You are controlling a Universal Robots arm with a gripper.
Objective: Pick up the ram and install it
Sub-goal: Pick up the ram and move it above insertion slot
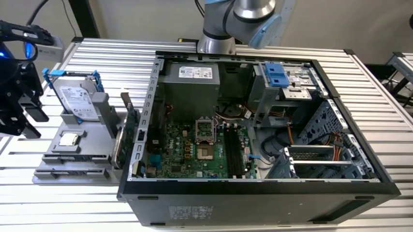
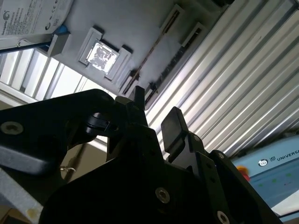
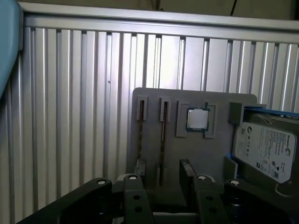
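Ram point(image 1: 74, 157): a thin stick standing on edge in a groove of the grey holder point(image 1: 48, 175), lower left of the exterior frame. Its long axis runs roughly left to right there, one end toward the frame's left edge and the other toward the computer case point(image 1: 258, 191).

First wrist view: the ram point(image 3: 163, 140) is edge-on, a dark narrow strip running from near the hand out toward the holder's far rim. A second groove point(image 3: 141, 116) lies parallel just beside it; I cannot tell whether it holds a stick. Second wrist view: the ram point(image 2: 156, 44) is a thin line on the holder.

On the holder beside the ram, away from the second groove, a processor chip point(image 1: 69, 140) lies flat in its recess. Past it is a hard drive point(image 1: 76, 99) in a blue frame, propped at a tilt. A green expansion card point(image 1: 119, 142) stands on edge on the holder's side nearest the case.

Hand point(image 1: 37, 125): at the left edge of the exterior frame, above the holder's left side and apart from the ram. Its fingers are spread with nothing between them. In the first wrist view the hand point(image 3: 161, 176) has the ram lined up with the gap. In the second wrist view the hand point(image 2: 156, 112) also shows a gap.

The case lies open on the slatted desk point(image 1: 71, 212), centre frame. The black memory slots point(image 1: 235, 152) on the motherboard point(image 1: 187, 154) run top to bottom of the frame, crosswise to the ram.
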